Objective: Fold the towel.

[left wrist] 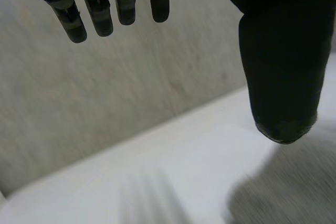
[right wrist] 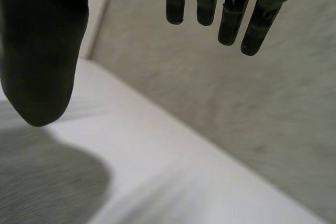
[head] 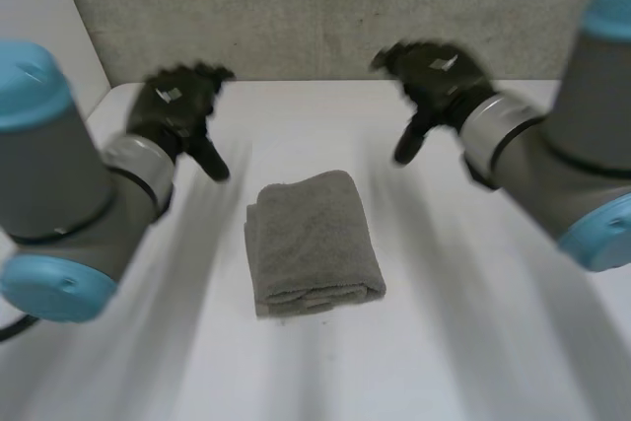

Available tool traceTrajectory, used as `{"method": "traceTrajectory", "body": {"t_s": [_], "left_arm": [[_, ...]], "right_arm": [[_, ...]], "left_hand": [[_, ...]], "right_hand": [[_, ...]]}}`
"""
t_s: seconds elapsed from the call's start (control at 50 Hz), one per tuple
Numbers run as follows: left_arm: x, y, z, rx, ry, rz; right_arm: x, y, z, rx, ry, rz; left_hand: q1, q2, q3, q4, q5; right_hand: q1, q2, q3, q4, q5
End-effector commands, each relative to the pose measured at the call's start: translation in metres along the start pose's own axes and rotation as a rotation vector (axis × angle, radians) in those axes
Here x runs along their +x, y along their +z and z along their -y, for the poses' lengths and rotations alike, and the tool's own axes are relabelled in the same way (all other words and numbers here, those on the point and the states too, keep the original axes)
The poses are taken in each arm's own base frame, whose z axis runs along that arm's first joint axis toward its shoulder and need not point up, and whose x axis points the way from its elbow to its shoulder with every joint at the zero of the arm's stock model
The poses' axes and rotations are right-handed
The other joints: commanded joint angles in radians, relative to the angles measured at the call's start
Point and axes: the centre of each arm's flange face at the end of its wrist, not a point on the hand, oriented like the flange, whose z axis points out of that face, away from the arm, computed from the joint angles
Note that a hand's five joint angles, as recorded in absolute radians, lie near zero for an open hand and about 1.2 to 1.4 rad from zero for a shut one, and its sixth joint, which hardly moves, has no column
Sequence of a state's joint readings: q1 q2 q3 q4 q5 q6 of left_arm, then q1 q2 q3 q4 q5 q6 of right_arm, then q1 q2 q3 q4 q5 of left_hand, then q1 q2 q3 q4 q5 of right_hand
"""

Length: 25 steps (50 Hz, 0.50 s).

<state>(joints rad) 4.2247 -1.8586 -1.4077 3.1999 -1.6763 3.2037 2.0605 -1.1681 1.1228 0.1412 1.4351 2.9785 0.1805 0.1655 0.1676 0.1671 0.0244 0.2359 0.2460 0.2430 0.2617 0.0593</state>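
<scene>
Head view: the towel (head: pixel 314 244) lies folded compactly at frame centre, the task seemingly done, with left hand (head: pixel 175 105) upper left and right hand (head: pixel 434 71) upper right both spread, empty.

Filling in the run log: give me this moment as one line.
towel: folded, mid-table | left hand: open, clear of towel | right hand: open, clear of towel

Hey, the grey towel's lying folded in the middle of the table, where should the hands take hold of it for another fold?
Probably the near short edge of the towel, where the layer ends show stacked: pinching there catches every layer. Left hand and right hand, both open above the table, would each come down from its own side onto a near corner.
</scene>
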Motion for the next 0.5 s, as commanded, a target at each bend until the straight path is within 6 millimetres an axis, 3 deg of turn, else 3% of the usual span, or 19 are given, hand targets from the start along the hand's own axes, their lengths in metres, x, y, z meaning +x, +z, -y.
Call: {"method": "traceTrajectory", "body": {"t_s": [0.02, 0.1, 0.26, 0.5], "left_arm": [[-0.028, -0.019, 0.051, 0.106, -0.011, 0.068], [-0.04, -0.025, 0.064, 0.131, -0.012, 0.081], [-0.036, -0.033, 0.074, 0.159, -0.01, 0.029], [-0.037, -0.026, 0.063, 0.129, -0.009, 0.03]], "right_arm": [[0.044, -0.022, 0.026, 0.045, -0.002, -0.221], [0.06, -0.031, 0.021, 0.022, 0.004, -0.272], [0.068, -0.036, 0.025, 0.042, 0.008, -0.295], [0.063, -0.037, 0.022, 0.033, 0.006, -0.283]], "left_hand": [[0.004, 0.019, 0.017, 0.017, -0.015], [0.001, 0.016, 0.014, 0.014, -0.018], [-0.002, 0.013, 0.011, 0.011, -0.021], [-0.006, 0.009, 0.007, 0.007, -0.024]], "right_hand": [[-0.061, -0.071, -0.069, -0.087, -0.059], [-0.061, -0.071, -0.069, -0.087, -0.059], [-0.061, -0.071, -0.069, -0.087, -0.059], [-0.061, -0.071, -0.069, -0.087, -0.059]]}}
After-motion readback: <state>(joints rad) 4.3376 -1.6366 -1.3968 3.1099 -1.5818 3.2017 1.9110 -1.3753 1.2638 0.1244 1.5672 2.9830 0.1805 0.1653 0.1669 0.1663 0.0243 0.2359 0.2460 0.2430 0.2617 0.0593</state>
